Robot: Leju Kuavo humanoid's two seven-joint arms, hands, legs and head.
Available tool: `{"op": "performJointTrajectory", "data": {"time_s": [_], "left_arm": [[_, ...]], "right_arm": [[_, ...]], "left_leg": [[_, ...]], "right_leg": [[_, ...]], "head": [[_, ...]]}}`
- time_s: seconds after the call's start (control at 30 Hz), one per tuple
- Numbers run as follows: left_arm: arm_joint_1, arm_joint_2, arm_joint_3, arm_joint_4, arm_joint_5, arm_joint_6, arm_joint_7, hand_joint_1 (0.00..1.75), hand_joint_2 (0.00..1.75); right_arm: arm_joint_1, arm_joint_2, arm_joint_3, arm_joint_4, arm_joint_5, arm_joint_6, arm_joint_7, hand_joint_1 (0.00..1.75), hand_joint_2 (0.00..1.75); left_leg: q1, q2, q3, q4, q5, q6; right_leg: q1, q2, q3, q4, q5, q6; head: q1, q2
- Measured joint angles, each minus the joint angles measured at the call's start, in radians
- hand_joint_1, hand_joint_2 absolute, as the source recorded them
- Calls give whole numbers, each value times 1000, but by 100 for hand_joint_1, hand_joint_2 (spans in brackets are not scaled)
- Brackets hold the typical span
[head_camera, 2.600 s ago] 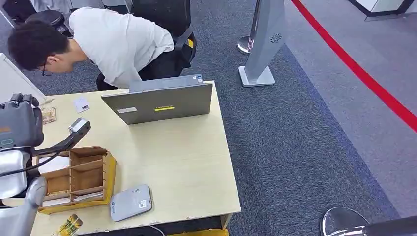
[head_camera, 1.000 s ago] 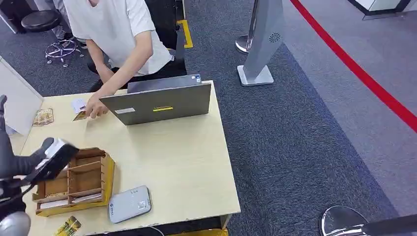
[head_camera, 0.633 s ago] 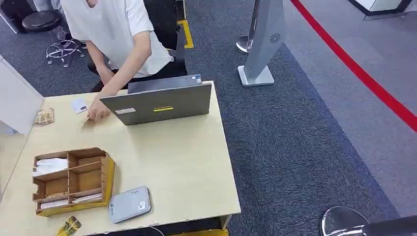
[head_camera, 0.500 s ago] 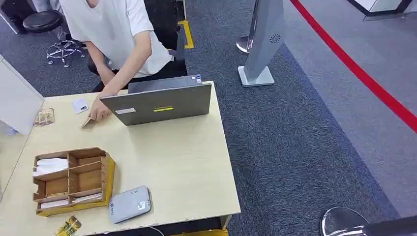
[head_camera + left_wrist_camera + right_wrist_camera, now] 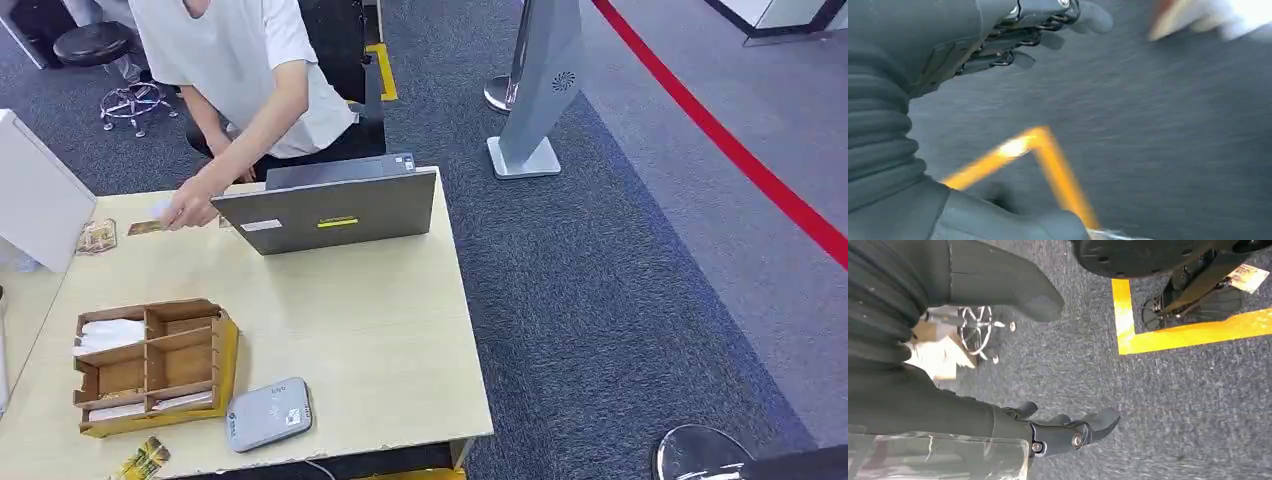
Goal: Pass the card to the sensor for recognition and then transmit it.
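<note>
Holding the card [image 5: 144, 227], a person's hand [image 5: 190, 209] at the table's [image 5: 380, 340] far left edge. Left hand [image 5: 1013, 35], right hand [image 5: 1048, 432]: empty, fingers apart, hanging over carpet. Sensor [image 5: 266, 413]: near edge. Advice: raise a hand, receive card flat.

A laptop [image 5: 325, 205] is standing at the far edge of the table [image 5: 380, 330]. Nearer than the laptop, to its left, a divided tray [image 5: 150, 365] is sitting, with a flat sensor [image 5: 266, 414] just beside it on the right.
</note>
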Motion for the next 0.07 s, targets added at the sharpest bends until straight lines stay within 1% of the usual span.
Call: {"op": "performJointTrajectory", "data": {"time_s": [0.07], "left_arm": [[-1, 0, -34, 97, 0, 5, -22, 0, 175]], "right_arm": [[-21, -2, -1, 33, -11, 2, -16, 0, 175]], "left_leg": [[0, -1, 0, 0, 0, 1]], "right_leg": [[0, -1, 1, 0, 0, 0]], "head": [[3, 0]]}}
